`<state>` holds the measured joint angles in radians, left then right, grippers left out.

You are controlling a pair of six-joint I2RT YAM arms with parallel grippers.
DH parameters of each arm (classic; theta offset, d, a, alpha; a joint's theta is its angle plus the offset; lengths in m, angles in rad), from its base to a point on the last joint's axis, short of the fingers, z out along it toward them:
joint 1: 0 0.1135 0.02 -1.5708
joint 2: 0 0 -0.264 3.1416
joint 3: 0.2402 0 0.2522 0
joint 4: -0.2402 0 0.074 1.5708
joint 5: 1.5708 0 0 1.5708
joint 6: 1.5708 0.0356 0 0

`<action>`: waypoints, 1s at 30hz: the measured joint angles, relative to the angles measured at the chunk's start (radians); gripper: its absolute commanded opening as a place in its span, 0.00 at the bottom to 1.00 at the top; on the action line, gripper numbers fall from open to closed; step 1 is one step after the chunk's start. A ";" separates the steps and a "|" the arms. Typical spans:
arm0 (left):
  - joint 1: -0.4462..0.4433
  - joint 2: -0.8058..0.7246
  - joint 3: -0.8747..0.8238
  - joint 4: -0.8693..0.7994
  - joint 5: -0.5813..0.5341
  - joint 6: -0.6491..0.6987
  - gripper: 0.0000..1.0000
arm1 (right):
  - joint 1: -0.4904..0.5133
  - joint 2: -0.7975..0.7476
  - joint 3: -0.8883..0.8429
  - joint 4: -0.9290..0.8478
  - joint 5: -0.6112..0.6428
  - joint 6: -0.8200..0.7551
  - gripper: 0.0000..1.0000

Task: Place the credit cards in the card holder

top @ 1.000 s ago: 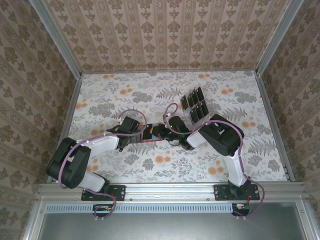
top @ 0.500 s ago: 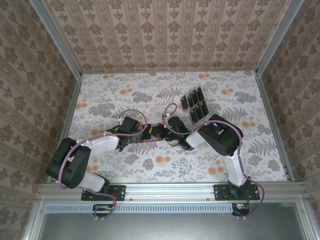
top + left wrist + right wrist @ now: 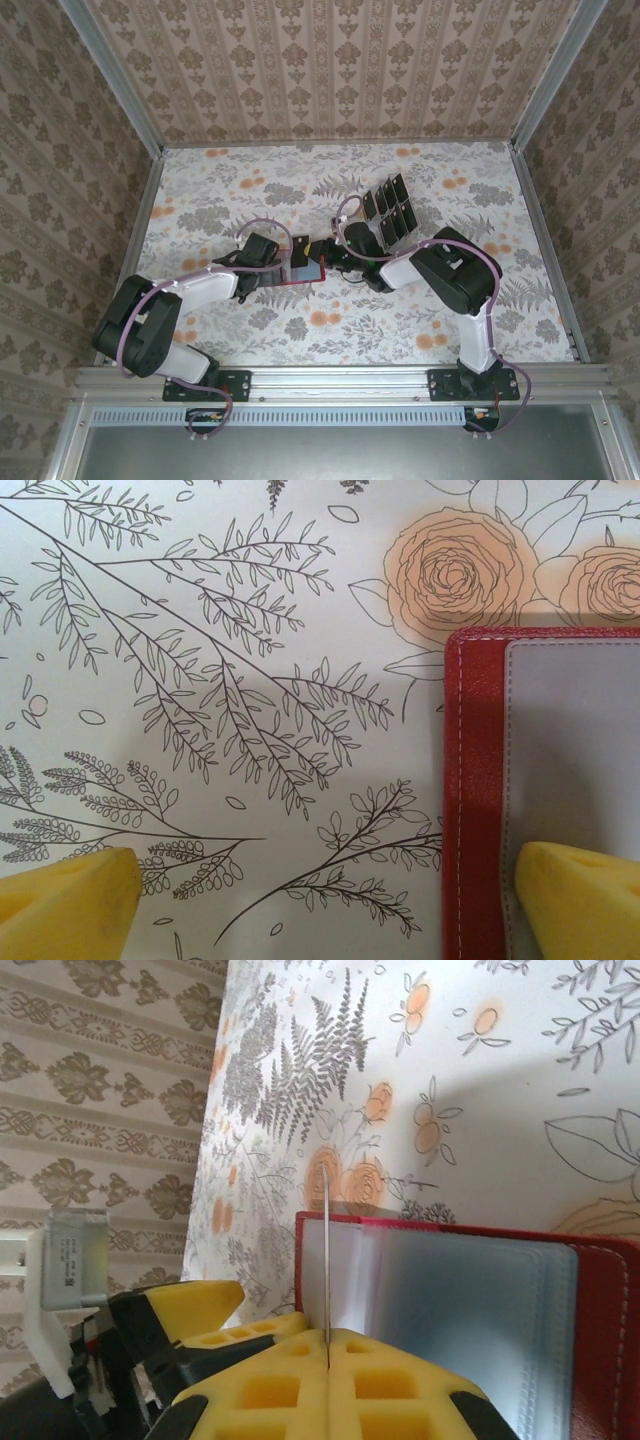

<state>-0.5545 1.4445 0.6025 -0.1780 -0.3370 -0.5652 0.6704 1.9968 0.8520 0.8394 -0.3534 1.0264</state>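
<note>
Right tool [image 3: 327, 1345] is clamped shut on one credit card [image 3: 326, 1250], held on edge right at the lip of the open card holder [image 3: 470, 1300], by its pale pockets. Left tool [image 3: 320, 910] is spread wide with nothing in it: one yellow pad [image 3: 580, 900] over the holder's pocket, the other over bare bench [image 3: 200, 680]. The other cards [image 3: 392, 210] stand in rows further back. The sticker [image 3: 72, 1258] is too blurry to read. Floral bench cover, damask wallpaper walls [image 3: 340, 70].

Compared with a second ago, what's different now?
The right arm swung its elbow rightward and the right end effector turned, so its pinched credit card now stands on edge at the open card holder. The left end effector, open at the holder's edge, and the card rack stayed put.
</note>
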 measured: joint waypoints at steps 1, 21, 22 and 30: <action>0.000 0.000 0.000 0.000 0.000 0.000 0.99 | 0.000 0.000 0.000 -0.005 0.000 -0.003 0.00; 0.000 0.000 0.000 0.000 0.000 -0.003 0.99 | 0.035 0.035 0.000 -0.009 -0.021 -0.002 0.00; 0.000 0.000 0.000 0.000 0.000 -0.003 0.99 | 0.036 0.035 0.000 -0.009 -0.021 -0.002 0.00; 0.000 0.000 0.000 0.000 0.000 -0.003 0.99 | 0.046 0.045 0.000 -0.008 -0.021 -0.002 0.00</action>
<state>-0.5545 1.4445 0.6025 -0.1780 -0.3370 -0.5686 0.7166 2.0418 0.8524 0.8314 -0.3748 1.0248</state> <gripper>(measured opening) 0.992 0.068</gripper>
